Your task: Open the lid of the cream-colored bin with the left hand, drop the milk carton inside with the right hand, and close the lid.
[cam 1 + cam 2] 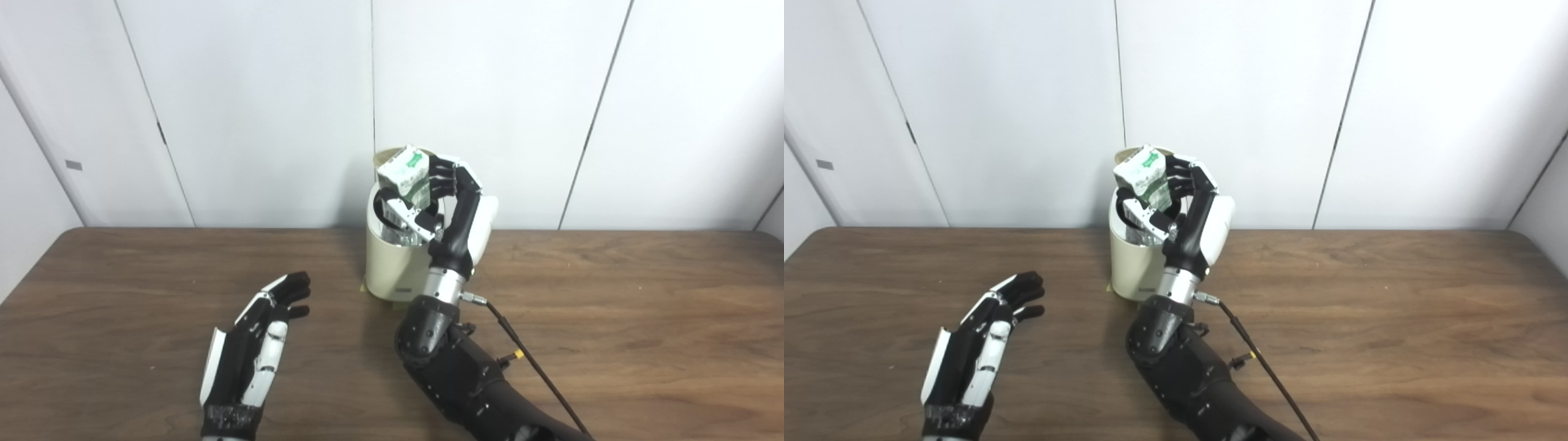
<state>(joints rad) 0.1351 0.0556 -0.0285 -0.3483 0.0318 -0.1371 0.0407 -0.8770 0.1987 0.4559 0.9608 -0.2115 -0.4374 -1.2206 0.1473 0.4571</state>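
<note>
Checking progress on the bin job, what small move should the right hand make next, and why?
Probably open the right hand and let the milk carton fall. It is held right above the cream-colored bin, whose lid stands up behind it, while the left hand waits open over the table.

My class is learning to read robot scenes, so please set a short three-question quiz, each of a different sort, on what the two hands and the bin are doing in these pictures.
1. True or false: the right hand holds the white-and-green milk carton above the mouth of the cream-coloured round bin.
2. Multiple choice: the left hand is (A) pressing on the bin, (B) open and apart from the bin, over the brown wooden table, (C) gripping the carton.
3. Fill in: the bin stands at the table's ___ edge, by the white wall.

Key: 1 true; 2 B; 3 far.
</note>
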